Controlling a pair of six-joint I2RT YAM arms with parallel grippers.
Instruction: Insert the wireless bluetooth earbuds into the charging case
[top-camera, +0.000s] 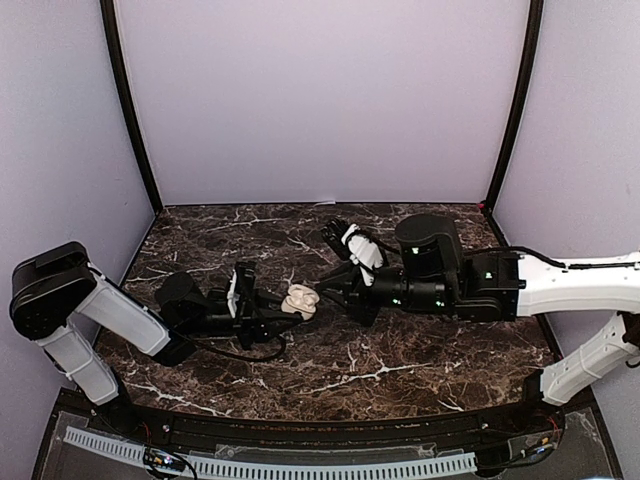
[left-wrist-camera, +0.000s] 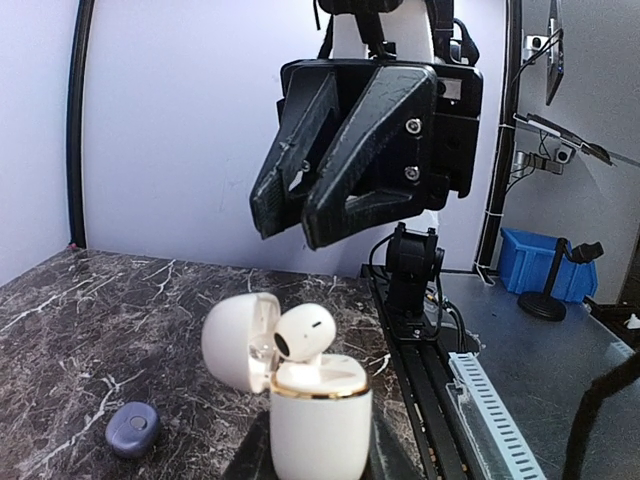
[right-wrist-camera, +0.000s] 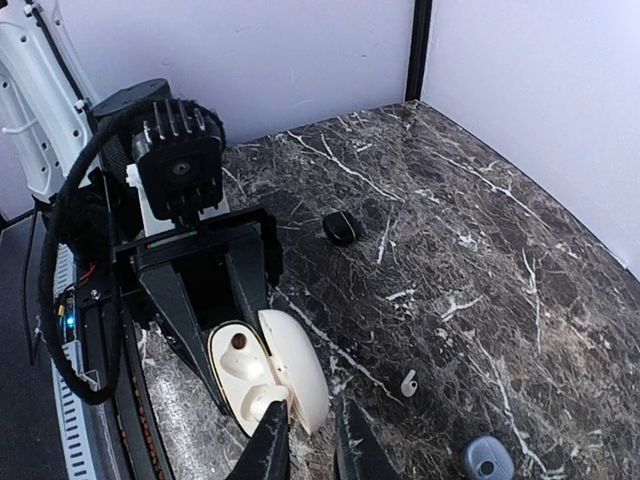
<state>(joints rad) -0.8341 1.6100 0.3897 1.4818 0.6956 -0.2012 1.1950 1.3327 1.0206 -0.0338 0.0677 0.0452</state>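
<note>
My left gripper (top-camera: 268, 312) is shut on a white charging case (left-wrist-camera: 320, 425) with a gold rim, holding it upright with its lid (left-wrist-camera: 238, 340) swung open. One white earbud (left-wrist-camera: 303, 333) stands in a slot of the case, its head poking above the rim. The other slot (right-wrist-camera: 237, 345) shows as an empty hole. My right gripper (right-wrist-camera: 312, 452) hangs just above the case, jaws a little apart and nothing between them. Its left fingertip is right over the seated earbud (right-wrist-camera: 252, 402). A second white earbud (right-wrist-camera: 408, 381) with a short stem lies loose on the marble.
A small black oval case (right-wrist-camera: 340, 226) lies farther along the marble table (top-camera: 400, 360). A blue-grey pod (right-wrist-camera: 487, 458) sits near the loose earbud and shows again in the left wrist view (left-wrist-camera: 132, 428). Purple walls close the back and sides.
</note>
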